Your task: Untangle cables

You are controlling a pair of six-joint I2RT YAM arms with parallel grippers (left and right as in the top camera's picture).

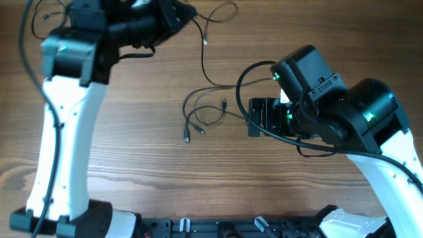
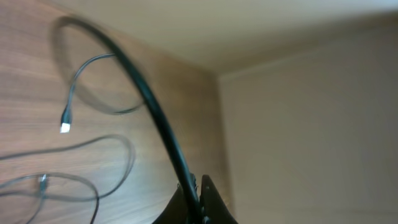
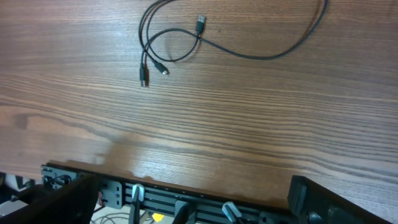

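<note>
The table is smooth, matt wood with strong grain; the cables have matt black plastic sheaths and silvery metal plugs.

No text, label, brand, number or sign can be read in any of the views. The black and white housings of the arms carry only small green lights and no legible lettering. The plug ends of the cables are too small to show any marking.
</note>
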